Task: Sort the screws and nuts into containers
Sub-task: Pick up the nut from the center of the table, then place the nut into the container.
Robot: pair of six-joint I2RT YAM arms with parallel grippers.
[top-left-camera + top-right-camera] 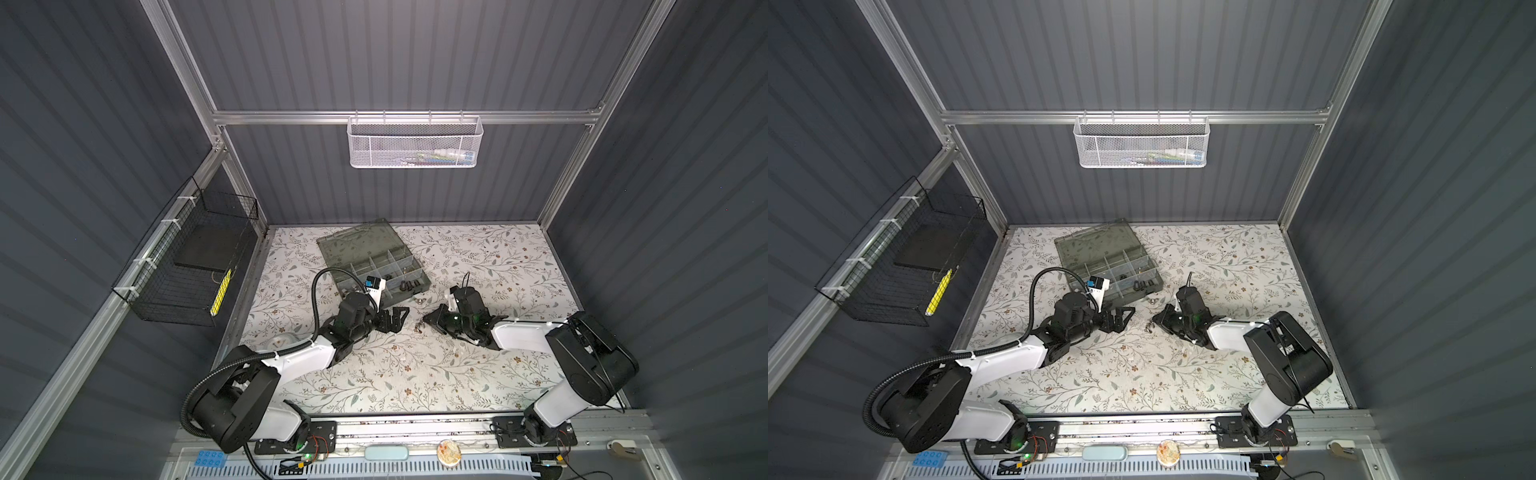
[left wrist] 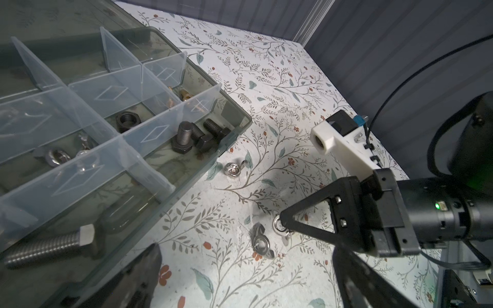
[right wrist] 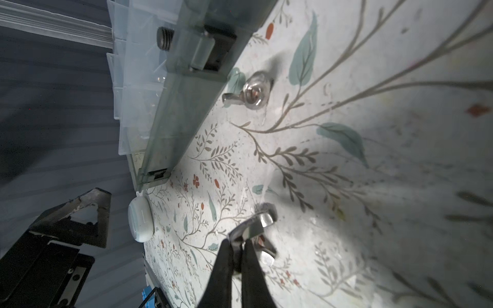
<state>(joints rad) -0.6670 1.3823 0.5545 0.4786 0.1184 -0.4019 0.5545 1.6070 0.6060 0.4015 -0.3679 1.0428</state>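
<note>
The right claw (image 3: 238,241) pinches a wing nut (image 3: 257,225) on the worktop (image 3: 373,80), a second wing nut (image 2: 260,240) beside its tips; the left claw (image 1: 394,319) gapes wide, empty.

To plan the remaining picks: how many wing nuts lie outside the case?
3 wing nuts: one beside the case, one pinched in the right gripper, one right next to it. The arms may hide more.

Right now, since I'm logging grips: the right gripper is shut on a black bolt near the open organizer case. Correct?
Not a black bolt: the right wrist view shows the right gripper shut on a silver wing nut, near the open organizer case.
</note>
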